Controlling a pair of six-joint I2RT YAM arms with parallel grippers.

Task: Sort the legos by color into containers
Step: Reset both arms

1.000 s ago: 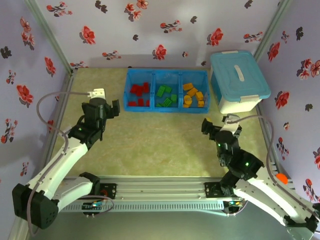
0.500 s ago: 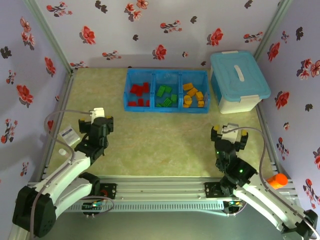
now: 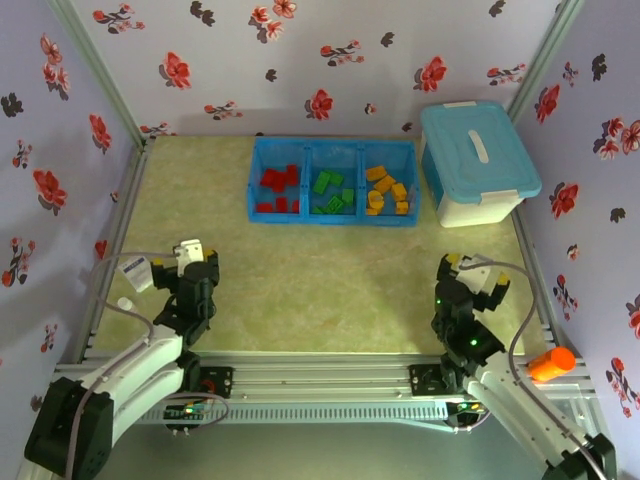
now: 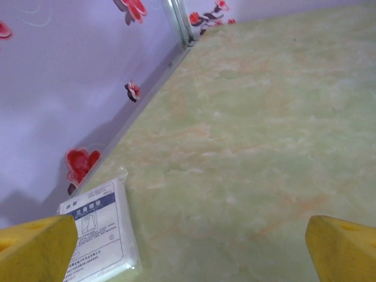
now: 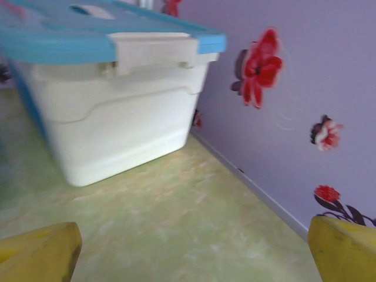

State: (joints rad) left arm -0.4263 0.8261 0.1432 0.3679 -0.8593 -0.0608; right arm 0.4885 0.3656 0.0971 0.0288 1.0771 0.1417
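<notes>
Sorting looks finished to me (every brick I can see sits in a compartment). At the table's (image 3: 300,290) far edge, beside one tub (image 3: 478,160), the three containers (image 3: 330,219) hold the legos (image 3: 325,183): roughly six red, five green, six orange. The left gripper (image 3: 197,262) and right gripper (image 3: 470,275) gape empty by the near edge. Next I'd just verify.

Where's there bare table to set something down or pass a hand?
Widest: the table strip between the blue tray and the open left gripper and right gripper. Also the back-left corner, between tray and left wall. Crowded: the narrow gap between tray and lidded tub, and the near-left edge around the white packet.
</notes>
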